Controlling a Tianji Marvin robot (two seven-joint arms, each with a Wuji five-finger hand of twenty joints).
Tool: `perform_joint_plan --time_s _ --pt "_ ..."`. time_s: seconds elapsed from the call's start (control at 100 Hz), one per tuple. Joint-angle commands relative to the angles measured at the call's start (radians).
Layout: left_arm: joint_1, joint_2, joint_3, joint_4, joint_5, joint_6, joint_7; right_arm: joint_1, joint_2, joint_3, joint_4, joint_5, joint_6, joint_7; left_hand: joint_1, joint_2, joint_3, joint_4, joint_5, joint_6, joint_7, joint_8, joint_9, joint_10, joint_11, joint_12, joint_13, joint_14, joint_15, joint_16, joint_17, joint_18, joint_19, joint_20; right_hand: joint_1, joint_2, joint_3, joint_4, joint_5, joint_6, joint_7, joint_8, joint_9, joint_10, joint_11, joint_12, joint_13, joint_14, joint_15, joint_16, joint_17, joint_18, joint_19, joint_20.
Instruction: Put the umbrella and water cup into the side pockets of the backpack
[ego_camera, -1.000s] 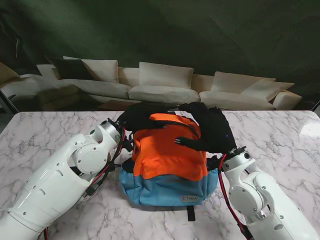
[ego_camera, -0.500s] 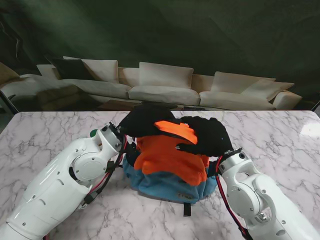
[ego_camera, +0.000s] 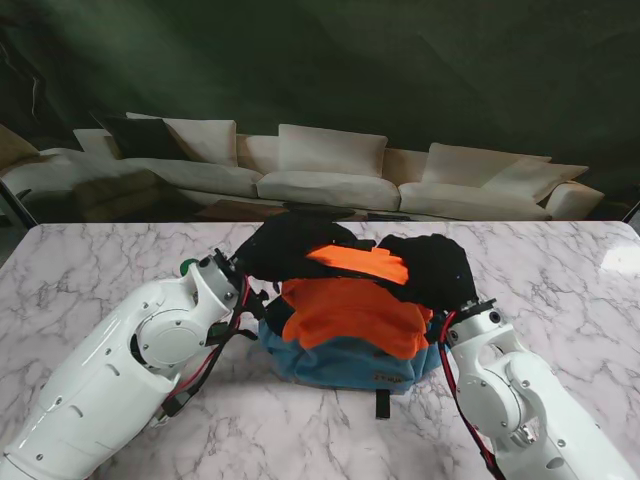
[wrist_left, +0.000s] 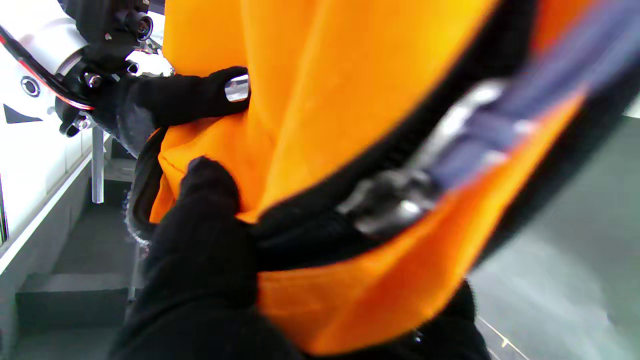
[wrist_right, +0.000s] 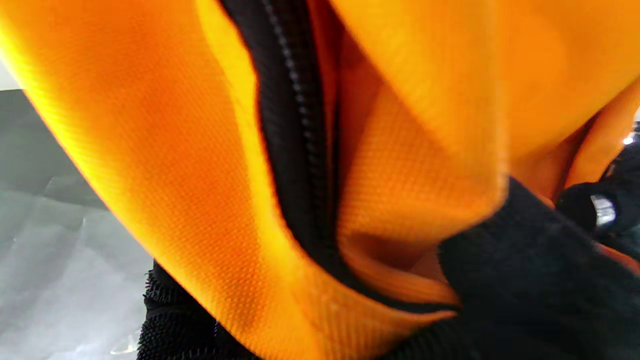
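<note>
Backpack of soft orange and blue fabric (ego_camera: 345, 335) sits at the centre of the frame on the marble worktop (ego_camera: 90, 260), crumpled between both hands. Left hand (ego_camera: 283, 247) and right hand (ego_camera: 432, 268), black-gloved, have their fingers (wrist_left: 200, 240) curled into the orange cloth, bunching it. It looks light, limp and prone to sagging; the stiffer zipper seam or top edge seems the better hold. Umbrella is not clearly visible; only the cup's green top shows behind the left wrist.
</note>
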Motion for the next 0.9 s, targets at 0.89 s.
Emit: perform_joint_plan --time_s 0.89 --pt "0.197 0.084 -0.264 0.055 0.148 -0.162 -0.207 -0.011 0.011 -0.002 0.023 0.009 0.021 -0.011 -0.129 0.163 -0.018 -0.001 0.090 -0.024 0.042 0.096 0.003 -0.002 0.050 0.137 -0.006 0.036 0.177 0.188 -0.010 0.066 0.182 0.245 0.125 0.119 0.070 0.036 0.032 -0.178 0.111 0.047 0.005 -0.058 0.009 0.005 0.057 -0.029 0.002 -0.004 -0.016 -0.025 -0.005 -0.021"
